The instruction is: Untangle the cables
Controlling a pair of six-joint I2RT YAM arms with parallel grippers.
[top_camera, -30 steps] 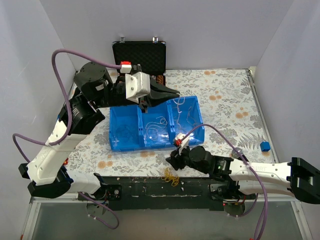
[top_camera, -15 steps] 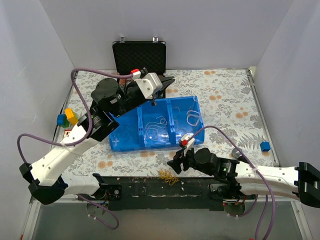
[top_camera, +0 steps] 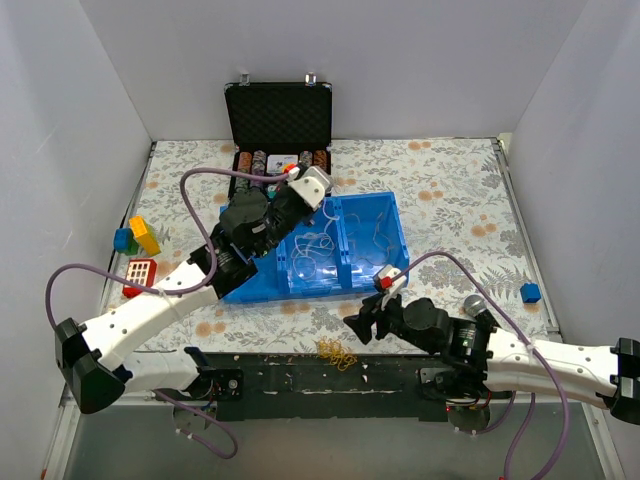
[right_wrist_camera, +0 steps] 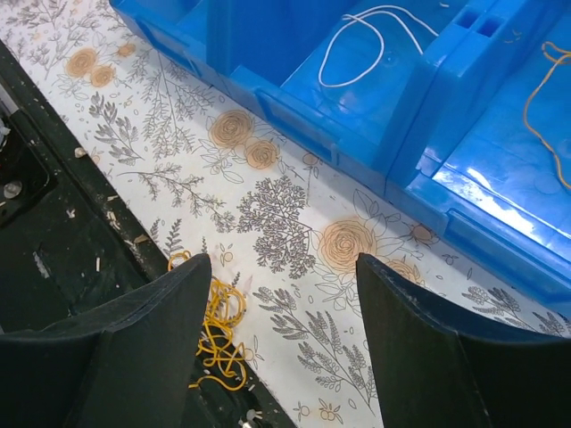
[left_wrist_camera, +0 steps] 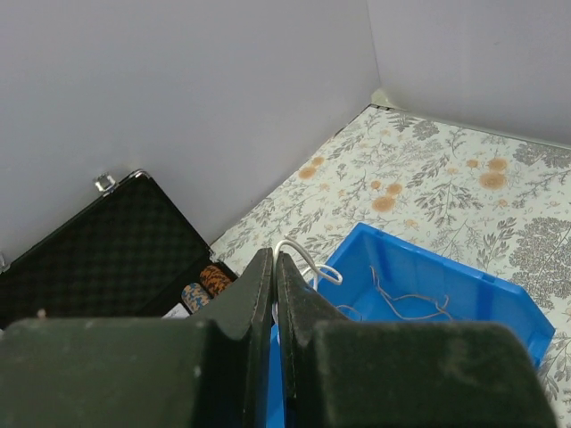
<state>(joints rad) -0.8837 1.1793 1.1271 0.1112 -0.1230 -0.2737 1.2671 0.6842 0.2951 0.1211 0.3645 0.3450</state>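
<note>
White enclosure walls on three sides; floral tablecloth (top_camera: 450, 200) covers the working surface.

**Step in hand.** Sorting appears to be under way. The left gripper (left_wrist_camera: 274, 267) is over the far side of the blue tray (top_camera: 250, 285), jaws pressed together with a pale loop (left_wrist_camera: 303, 257) pinched at the tips. The right gripper (right_wrist_camera: 281, 267) hovers low over the cloth between the tray's near wall and the near table edge, jaws wide apart and holding nothing. The yellow clump (top_camera: 338, 352), which remains tangled, lies on the near edge, just near and left of that gripper.

**Next move, as judged.** The left arm must release its loop into a compartment. The right arm must drop onto the clump and nip a single strand, not the whole bundle.

**Count.**
- Tray: one, with three compartments.
- Loose cords in the tray: several pale ones in the middle and right compartments, and one orange strand in the wrist view. The exact number cannot be told.
- Yellow clump: one; its strand count cannot be told.
- Black case (top_camera: 278, 115): one, open, at the far edge.
- Coloured blocks (top_camera: 140, 240): three at the left, and one small blue block (top_camera: 531, 292) at the right.
</note>
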